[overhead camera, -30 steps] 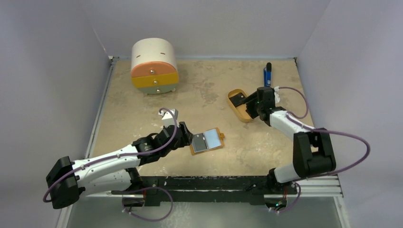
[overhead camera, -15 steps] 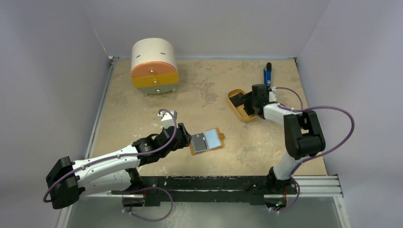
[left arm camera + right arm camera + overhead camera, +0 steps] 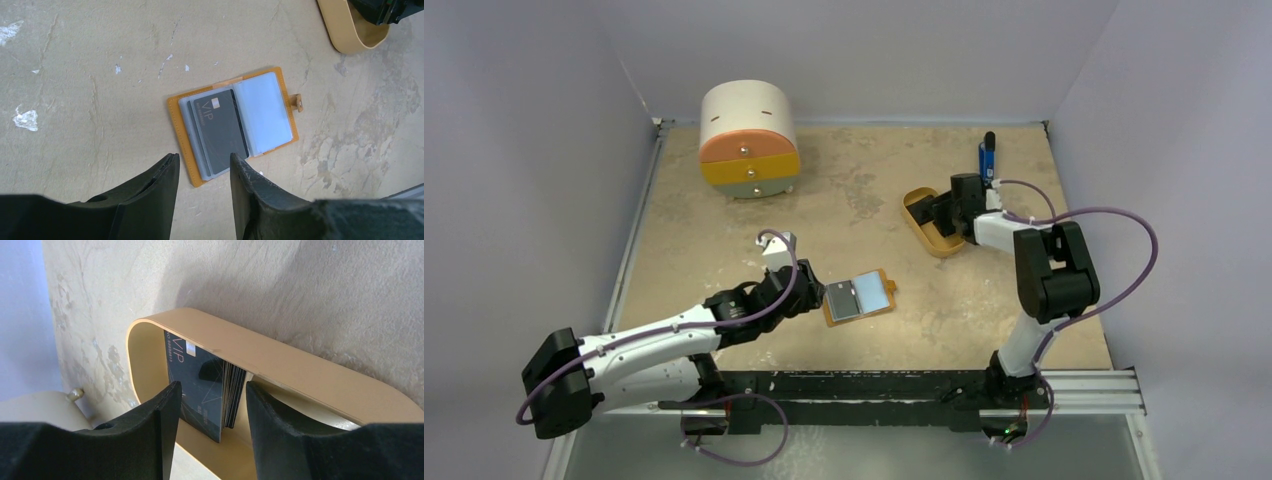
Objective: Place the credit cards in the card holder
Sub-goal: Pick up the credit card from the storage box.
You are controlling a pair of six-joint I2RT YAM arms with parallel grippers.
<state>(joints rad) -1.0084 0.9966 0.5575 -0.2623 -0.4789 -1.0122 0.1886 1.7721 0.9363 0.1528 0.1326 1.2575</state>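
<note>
The orange card holder lies open on the table, grey-blue pockets up. One black credit card marked VIP sits in its left pocket. My left gripper hovers open just short of the holder's near edge, nothing between its fingers. In the top view the holder is mid-table, with the left gripper at its left side. A stack of black credit cards stands on edge in the tan oval tray. My right gripper is open, its fingers on either side of the stack with a gap on each side.
The tray sits at the right back with the right gripper reaching into it. A blue-and-black stick-shaped object lies behind it near the back wall. A round drawer cabinet stands at the back left.
The right arm's elbow has swung left and its gripper has moved down into the tray, jaws narrowing slightly. The left arm has barely moved.
</note>
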